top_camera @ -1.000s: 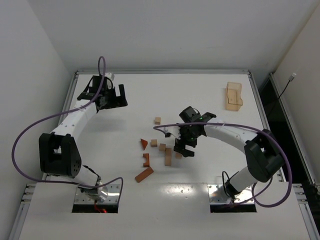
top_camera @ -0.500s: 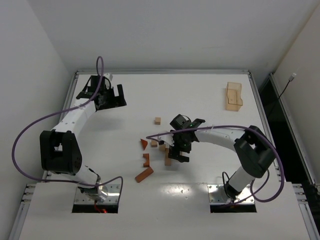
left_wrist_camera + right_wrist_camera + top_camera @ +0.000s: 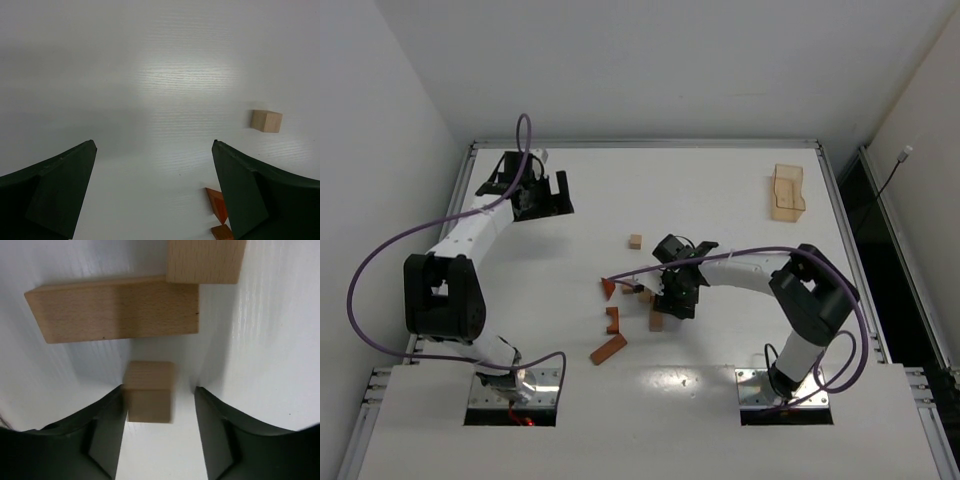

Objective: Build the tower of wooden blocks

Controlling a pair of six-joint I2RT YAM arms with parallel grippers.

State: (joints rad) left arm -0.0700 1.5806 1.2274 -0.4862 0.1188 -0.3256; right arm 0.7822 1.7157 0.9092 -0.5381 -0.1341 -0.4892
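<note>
- Nearest the arm bases, a reddish-brown bar (image 3: 608, 349) lies flat on the table (image 3: 740, 340). A reddish-brown notched block (image 3: 613, 320) sits just beyond it.
- The right gripper (image 3: 158, 392) is down at the table in the middle of the scattered wood blocks. It is partly open, with a small tan cube (image 3: 149, 385) between its fingers.
- One finger (image 3: 107, 415) touches the cube's side, while the other finger (image 3: 215, 415) stands apart from it. The cube is bracketed but not yet pinched.
- The step in hand looks like picking up this cube. The grip would go best with the jaws centred, so that both pads meet opposite faces squarely and the cube does not twist or slide.
- A tan bar (image 3: 115, 310) lies flat just past the cube, with a second tan block (image 3: 205, 260) at its corner. Those two appear to touch. A straight lift would keep the fingers clear of the bar.
- Farther on are a reddish-brown triangle (image 3: 608, 288) and a lone tan cube (image 3: 636, 241).
- No wood block tower can be made out yet, and the pieces appear to lie singly on the table.
- The left gripper (image 3: 542, 195) hovers far to the left, wide open and holding nothing.
- A light-tan tray (image 3: 786, 193) sits at the far right, well apart from the blocks.
</note>
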